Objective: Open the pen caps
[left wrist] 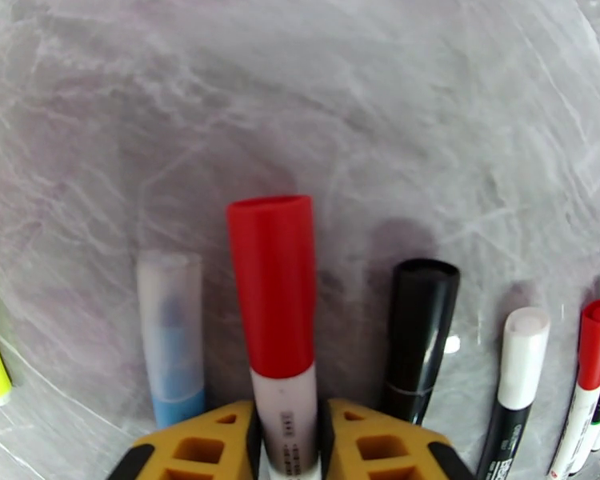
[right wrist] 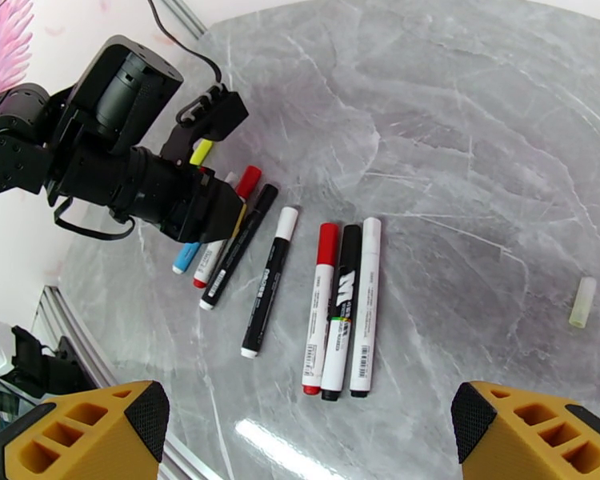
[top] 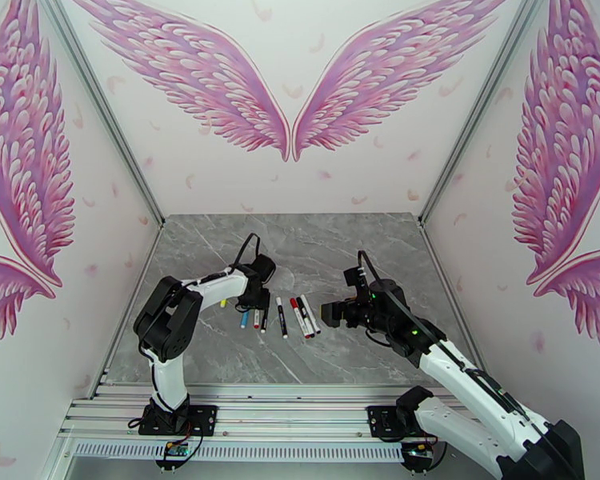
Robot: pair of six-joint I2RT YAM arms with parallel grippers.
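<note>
Several pens lie in a row on the grey marble table (top: 316, 242). My left gripper (left wrist: 288, 446) is shut on the white barrel of a pen with a red cap (left wrist: 272, 282), its yellow fingers (left wrist: 196, 450) pressed to both sides just below the cap. In the top view the left gripper (top: 256, 302) sits over the row's left end. Beside the held pen lie a blue pen with a clear cap (left wrist: 170, 330) and a black-capped pen (left wrist: 420, 330). My right gripper (right wrist: 308, 442) hangs open above the pens (right wrist: 338, 310), holding nothing; the top view has it (top: 326, 312) right of the row.
A yellow pen (right wrist: 202, 151) lies at the row's far left, partly under the left arm (right wrist: 124, 178). A small pale cap (right wrist: 582, 302) lies alone to the right. The metal rail (top: 260, 410) runs along the near table edge.
</note>
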